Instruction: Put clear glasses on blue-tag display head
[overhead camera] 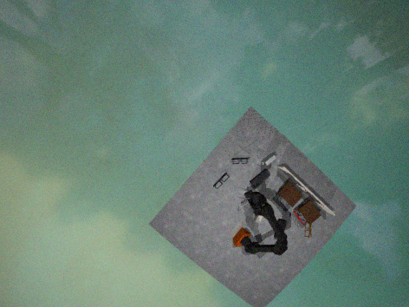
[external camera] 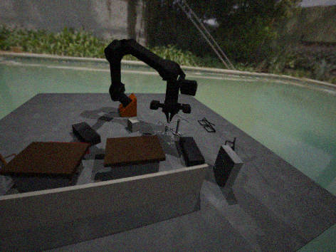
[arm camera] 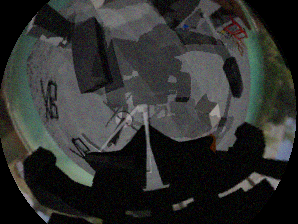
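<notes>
My gripper [external camera: 169, 118] [arm camera: 145, 127] [overhead camera: 248, 197] points straight down above the middle of the table. It is shut on a thin pale part of the clear glasses [arm camera: 149, 145], which runs out from between the fingertips in the wrist view. Two display heads show as grey blocks with brown tops: one [external camera: 132, 149] [overhead camera: 289, 193] just in front of the gripper, the other [external camera: 44, 156] [overhead camera: 309, 211] further left. A pair of red glasses [overhead camera: 299, 217] [arm camera: 234, 27] lies between them, by the second head. I cannot make out the blue tag.
Two dark glasses [overhead camera: 239, 160] [overhead camera: 221, 180] lie on the open side of the table. A grey block [external camera: 226, 165], two dark boxes [external camera: 85, 132] [external camera: 191, 150], a small cube [external camera: 133, 124] and a thin post [external camera: 176, 126] stand around. A white wall [external camera: 103, 203] runs behind the heads.
</notes>
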Available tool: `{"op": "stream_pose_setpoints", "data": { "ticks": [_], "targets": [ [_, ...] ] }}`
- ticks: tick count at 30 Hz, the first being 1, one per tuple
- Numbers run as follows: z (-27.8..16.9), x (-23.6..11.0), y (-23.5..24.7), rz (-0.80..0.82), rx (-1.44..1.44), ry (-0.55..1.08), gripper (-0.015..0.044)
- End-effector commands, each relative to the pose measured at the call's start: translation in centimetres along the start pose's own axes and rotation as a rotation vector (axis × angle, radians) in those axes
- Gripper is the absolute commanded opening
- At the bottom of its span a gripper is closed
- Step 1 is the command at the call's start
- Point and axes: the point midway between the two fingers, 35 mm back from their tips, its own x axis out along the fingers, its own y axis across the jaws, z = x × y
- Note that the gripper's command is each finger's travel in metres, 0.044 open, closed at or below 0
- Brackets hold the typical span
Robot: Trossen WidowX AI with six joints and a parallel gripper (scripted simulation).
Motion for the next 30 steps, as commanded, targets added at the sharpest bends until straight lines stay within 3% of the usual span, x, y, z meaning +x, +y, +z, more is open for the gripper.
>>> {"op": "stream_pose_setpoints", "data": {
  "ticks": [1, 30],
  "targets": [
    [-0.4, 0.1, -0.4, -0.005, -0.002, 0.006, 0.0],
    [-1.6, 0.1, -1.3, -0.006, -0.003, 0.007, 0.0]
  ]
}}
